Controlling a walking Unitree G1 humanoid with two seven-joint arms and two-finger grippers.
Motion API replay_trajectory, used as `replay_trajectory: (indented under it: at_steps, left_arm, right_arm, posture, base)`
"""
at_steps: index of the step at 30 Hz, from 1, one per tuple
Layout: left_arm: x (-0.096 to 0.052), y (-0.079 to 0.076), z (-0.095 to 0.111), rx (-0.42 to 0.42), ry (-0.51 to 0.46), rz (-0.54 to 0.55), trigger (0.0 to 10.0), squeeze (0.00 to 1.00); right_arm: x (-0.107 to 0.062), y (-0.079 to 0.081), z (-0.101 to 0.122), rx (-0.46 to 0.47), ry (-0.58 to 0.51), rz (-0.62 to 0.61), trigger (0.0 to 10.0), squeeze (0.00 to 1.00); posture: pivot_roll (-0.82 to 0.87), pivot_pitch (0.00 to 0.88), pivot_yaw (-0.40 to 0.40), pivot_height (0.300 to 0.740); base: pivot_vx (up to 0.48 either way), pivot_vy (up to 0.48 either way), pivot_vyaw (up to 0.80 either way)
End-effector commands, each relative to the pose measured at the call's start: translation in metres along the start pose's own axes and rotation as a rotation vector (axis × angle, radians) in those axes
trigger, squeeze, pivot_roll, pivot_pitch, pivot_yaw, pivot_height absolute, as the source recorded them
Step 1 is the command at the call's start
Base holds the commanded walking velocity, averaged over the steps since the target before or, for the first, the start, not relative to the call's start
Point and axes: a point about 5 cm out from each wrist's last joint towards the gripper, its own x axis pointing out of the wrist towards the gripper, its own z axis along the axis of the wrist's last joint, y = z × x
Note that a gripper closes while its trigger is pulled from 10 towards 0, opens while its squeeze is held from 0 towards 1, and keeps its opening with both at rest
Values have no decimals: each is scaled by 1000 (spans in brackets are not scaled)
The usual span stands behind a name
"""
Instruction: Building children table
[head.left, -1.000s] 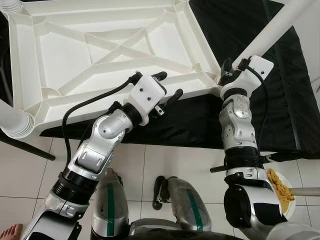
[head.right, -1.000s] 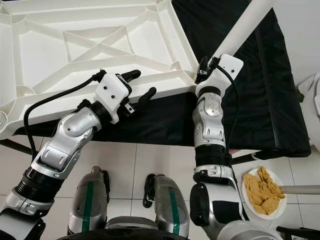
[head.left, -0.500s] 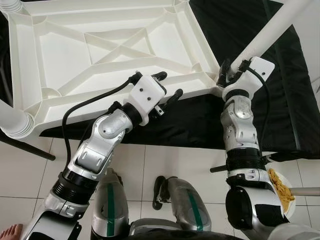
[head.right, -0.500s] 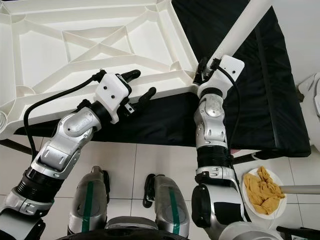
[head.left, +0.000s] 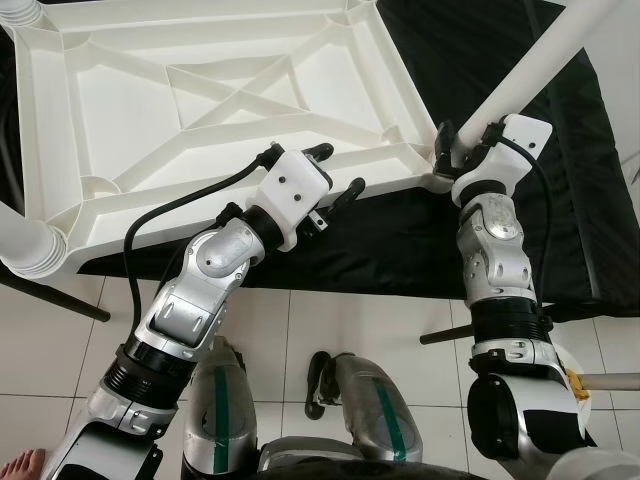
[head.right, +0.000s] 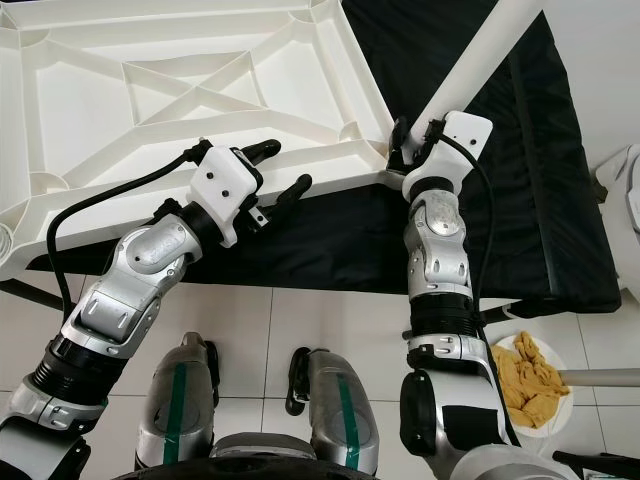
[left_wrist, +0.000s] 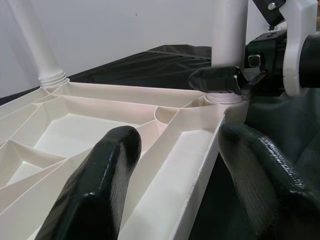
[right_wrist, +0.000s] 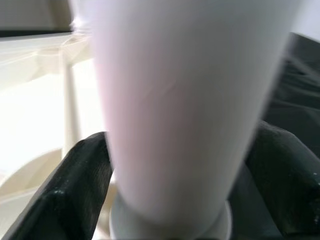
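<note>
Tabletop (head.left: 200, 110), white plastic and turned underside up, lies before me on a black cloth (head.left: 560, 190) over a low stand, its ribbed bracing facing the camera. I see my right gripper (head.left: 455, 152) at the tabletop's near right corner, its two black fingers (right_wrist: 85, 185) clamped around the base of a white leg (head.left: 530, 70) that stands in the corner socket and leans up and away to the right. From the right wrist view the leg runs between both fingers, touching each.

My left gripper (head.left: 335, 172) sits at the near edge of the tabletop, to the left of that corner. Its fingers (left_wrist: 100, 185) are spread apart, one over the inner rib side and one outside the rim; I cannot tell whether they touch the plastic. Its wrist view looks along the rim toward the right gripper and the seated leg.

Another leg (head.left: 25, 240) is at the near left corner, and one more (left_wrist: 35, 45) at the far side. A plate with a yellow cloth (head.right: 525, 375) rests on the tiled floor (head.left: 60, 350) by my right side.
</note>
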Motion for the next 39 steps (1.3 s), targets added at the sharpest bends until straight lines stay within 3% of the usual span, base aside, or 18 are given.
replay_trajectory:
  at_steps: [1,11,22,32,33,39]
  left_arm:
    - [0,-4,1,2,2,-48,10000,0]
    - [0,-3,0,11,4,-52,10000,0]
    - [0,0,1,23,3,-54,10000,0]
    - [-1,0,0,27,6,-58,10000,0]
    - [-1,0,0,27,7,-59,10000,0]
    - [-2,1,1,30,8,-56,10000,0]
  right_arm:
    - [-1,-5,-6,-8,29,93,10000,0]
    - [3,-20,-3,-63,30,325,10000,0]
    - [5,-36,4,-68,22,415,10000,0]
    - [12,-38,7,-71,0,437,10000,0]
    - [13,-38,6,-69,-1,444,0,0]
    - [13,-36,3,-46,0,476,0,0]
  posture:
    - [98,73,-117,740]
    - [103,55,-109,740]
    - [107,44,-101,740]
    - [112,41,-96,740]
    - [114,41,-94,740]
    - [118,43,-95,740]
  base:
    - [0,0,0]
    - [0,0,0]
    - [0,0,0]
    - [0,0,0]
    - [0,0,0]
    - [0,0,0]
